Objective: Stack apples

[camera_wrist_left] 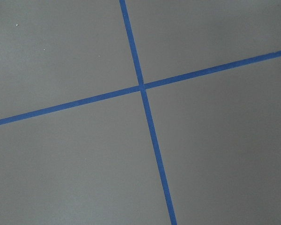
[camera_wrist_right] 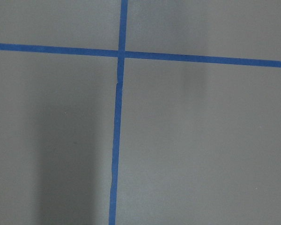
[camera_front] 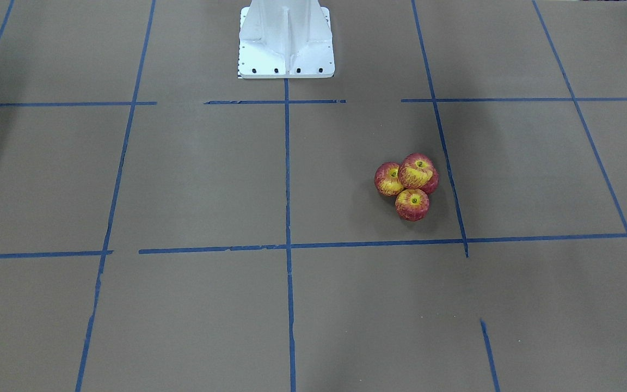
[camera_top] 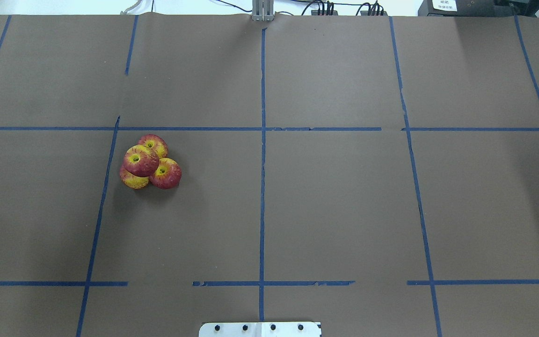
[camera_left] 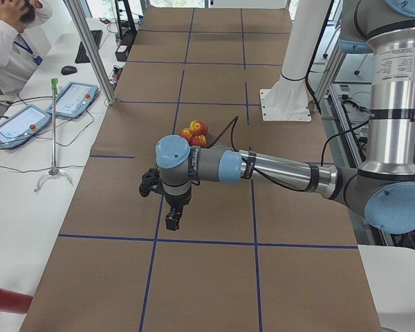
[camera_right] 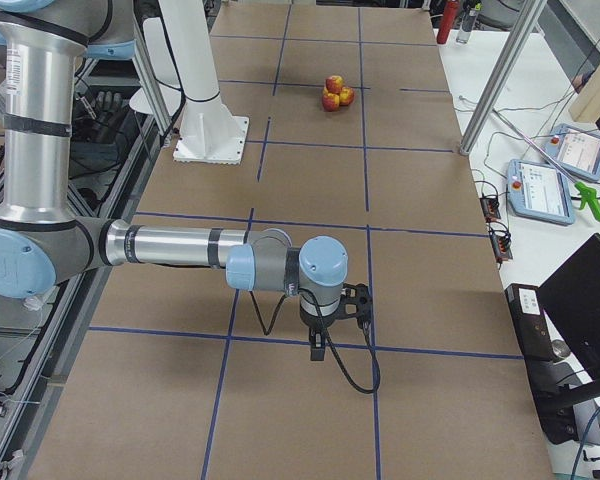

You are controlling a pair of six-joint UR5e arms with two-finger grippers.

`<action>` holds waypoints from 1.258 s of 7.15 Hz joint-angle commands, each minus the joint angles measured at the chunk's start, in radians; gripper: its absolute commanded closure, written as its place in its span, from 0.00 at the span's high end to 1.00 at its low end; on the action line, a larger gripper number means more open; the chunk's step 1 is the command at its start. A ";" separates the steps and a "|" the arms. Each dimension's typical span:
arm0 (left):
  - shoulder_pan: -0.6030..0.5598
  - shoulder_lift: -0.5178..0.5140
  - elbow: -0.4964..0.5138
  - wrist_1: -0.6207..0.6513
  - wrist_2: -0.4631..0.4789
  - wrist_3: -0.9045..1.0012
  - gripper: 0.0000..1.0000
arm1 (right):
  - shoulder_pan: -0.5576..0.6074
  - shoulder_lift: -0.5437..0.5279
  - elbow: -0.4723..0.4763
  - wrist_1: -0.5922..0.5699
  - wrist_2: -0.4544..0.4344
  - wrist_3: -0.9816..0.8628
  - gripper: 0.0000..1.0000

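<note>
Several red-and-yellow apples sit in one tight cluster on the brown table. Three rest on the table and one apple sits on top of them. The cluster also shows in the front-facing view, the exterior left view and the exterior right view. My left gripper hangs over the table well short of the apples and shows only in the exterior left view. My right gripper is far from the apples and shows only in the exterior right view. I cannot tell whether either is open or shut.
Blue tape lines divide the brown paper table into squares. The white robot base stands at the robot's table edge. Both wrist views show only brown paper and crossing tape. Tablets and an operator are beside the table.
</note>
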 commanded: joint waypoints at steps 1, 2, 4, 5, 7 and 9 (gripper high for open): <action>-0.001 0.005 -0.023 0.000 -0.001 0.002 1.00 | 0.000 0.000 0.000 0.000 0.000 0.002 1.00; -0.001 0.005 -0.029 -0.003 -0.001 0.002 1.00 | 0.000 0.000 0.000 0.000 0.000 0.002 1.00; -0.003 0.004 -0.032 -0.003 -0.001 0.002 1.00 | 0.000 0.000 0.000 0.000 0.000 0.000 1.00; -0.001 0.010 -0.034 -0.006 -0.001 0.002 1.00 | 0.000 0.000 0.000 0.000 0.000 0.002 1.00; -0.003 0.007 -0.045 -0.005 -0.003 0.002 1.00 | 0.000 0.000 0.000 0.000 0.000 0.000 1.00; -0.001 -0.005 -0.051 -0.001 -0.003 0.002 1.00 | 0.000 0.000 0.000 0.000 0.000 0.002 1.00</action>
